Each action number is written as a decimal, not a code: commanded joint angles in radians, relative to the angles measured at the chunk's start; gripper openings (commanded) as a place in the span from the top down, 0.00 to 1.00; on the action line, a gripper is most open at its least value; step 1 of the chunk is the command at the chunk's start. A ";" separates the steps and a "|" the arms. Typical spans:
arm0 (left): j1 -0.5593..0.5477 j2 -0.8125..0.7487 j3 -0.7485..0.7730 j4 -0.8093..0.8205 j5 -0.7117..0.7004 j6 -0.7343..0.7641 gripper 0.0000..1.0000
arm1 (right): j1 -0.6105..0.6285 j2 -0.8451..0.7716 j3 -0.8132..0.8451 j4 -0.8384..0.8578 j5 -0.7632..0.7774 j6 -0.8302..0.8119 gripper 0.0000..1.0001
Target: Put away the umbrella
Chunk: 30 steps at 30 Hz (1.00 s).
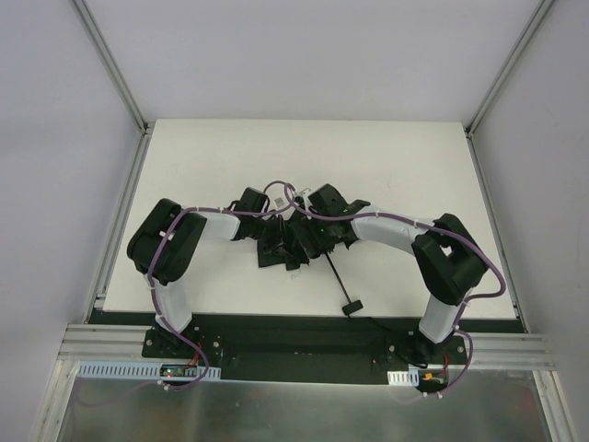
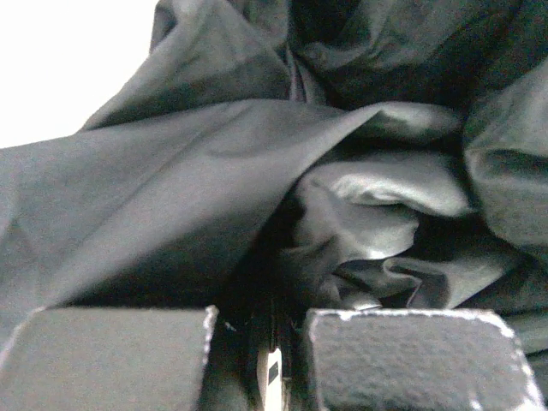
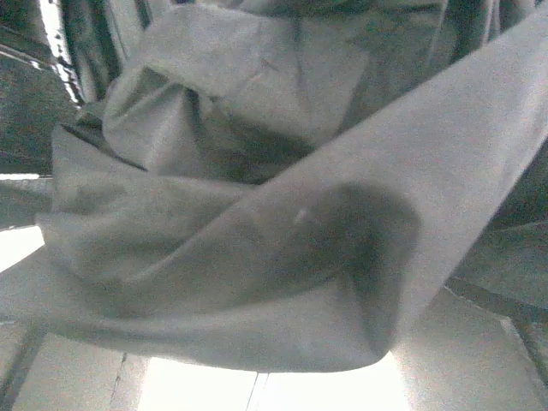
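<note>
The umbrella [image 1: 287, 247] lies in the middle of the table as a crumpled black fabric bundle. Its thin shaft [image 1: 337, 280] runs toward the near edge and ends in the small knob handle [image 1: 352, 308]. My left gripper [image 1: 260, 224] is at the bundle's left side. In the left wrist view, my left gripper [image 2: 257, 351] is shut on umbrella fabric [image 2: 214, 180] with a white label between its fingers [image 2: 411, 360]. My right gripper [image 1: 311, 227] is at the bundle's right side. In the right wrist view a fabric fold [image 3: 282, 257] hangs across it, and blurred fingers [image 3: 479, 360] stand wide apart.
The white table [image 1: 414, 166] is framed by grey walls and aluminium posts. A black base strip [image 1: 294, 336] runs along the near edge, just in front of the handle. Purple cables [image 1: 281, 189] loop above the two wrists.
</note>
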State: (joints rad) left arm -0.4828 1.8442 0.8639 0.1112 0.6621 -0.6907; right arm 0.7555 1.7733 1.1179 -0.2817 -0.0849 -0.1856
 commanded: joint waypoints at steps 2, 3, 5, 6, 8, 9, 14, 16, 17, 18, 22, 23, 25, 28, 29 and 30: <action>0.019 0.010 -0.011 -0.054 -0.035 0.068 1.00 | 0.045 0.075 -0.020 0.021 -0.033 -0.009 0.03; 0.021 0.015 -0.005 -0.054 -0.023 0.068 1.00 | 0.047 0.084 -0.015 0.019 -0.045 -0.005 0.03; 0.021 0.018 0.000 -0.054 -0.016 0.063 1.00 | 0.048 0.090 -0.015 0.024 -0.049 0.001 0.02; 0.021 0.018 -0.002 -0.054 -0.021 0.062 1.00 | 0.048 0.094 -0.013 0.022 -0.046 0.003 0.01; 0.021 0.016 -0.002 -0.054 -0.022 0.059 1.00 | 0.045 0.109 -0.001 -0.002 -0.004 0.014 0.07; 0.021 0.015 -0.003 -0.054 -0.022 0.056 1.00 | 0.047 0.113 -0.004 -0.005 0.017 0.020 0.13; 0.021 -0.023 -0.025 -0.058 -0.027 0.051 1.00 | 0.044 0.094 -0.062 0.016 0.074 0.037 0.45; 0.021 -0.042 -0.029 -0.067 -0.033 0.054 1.00 | 0.044 0.068 -0.092 0.044 0.062 0.037 0.56; 0.021 -0.051 -0.031 -0.074 -0.042 0.057 1.00 | 0.044 0.054 -0.098 0.049 0.060 0.037 0.59; 0.021 -0.062 -0.031 -0.082 -0.048 0.062 1.00 | 0.042 0.045 -0.101 0.050 0.059 0.037 0.62; 0.021 -0.102 -0.037 -0.107 -0.074 0.068 1.00 | 0.031 -0.001 -0.112 0.052 0.034 0.048 0.60; 0.021 -0.106 -0.039 -0.108 -0.079 0.068 1.00 | 0.025 -0.017 -0.115 0.050 0.018 0.052 0.52; 0.021 -0.106 -0.045 -0.108 -0.088 0.068 1.00 | 0.012 -0.050 -0.113 0.029 -0.034 0.061 0.33; 0.021 -0.077 -0.043 -0.108 -0.084 0.072 1.00 | 0.002 -0.113 -0.070 -0.094 -0.038 0.083 0.23; 0.021 -0.071 -0.043 -0.108 -0.082 0.074 1.00 | 0.002 -0.144 -0.063 -0.128 -0.041 0.084 0.20; 0.021 -0.068 -0.045 -0.108 -0.087 0.076 1.00 | 0.001 -0.178 -0.061 -0.149 -0.050 0.084 0.18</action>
State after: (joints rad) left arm -0.4694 1.7721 0.8341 0.0387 0.6151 -0.6533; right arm 0.7666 1.7138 1.0351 -0.2237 -0.0788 -0.1307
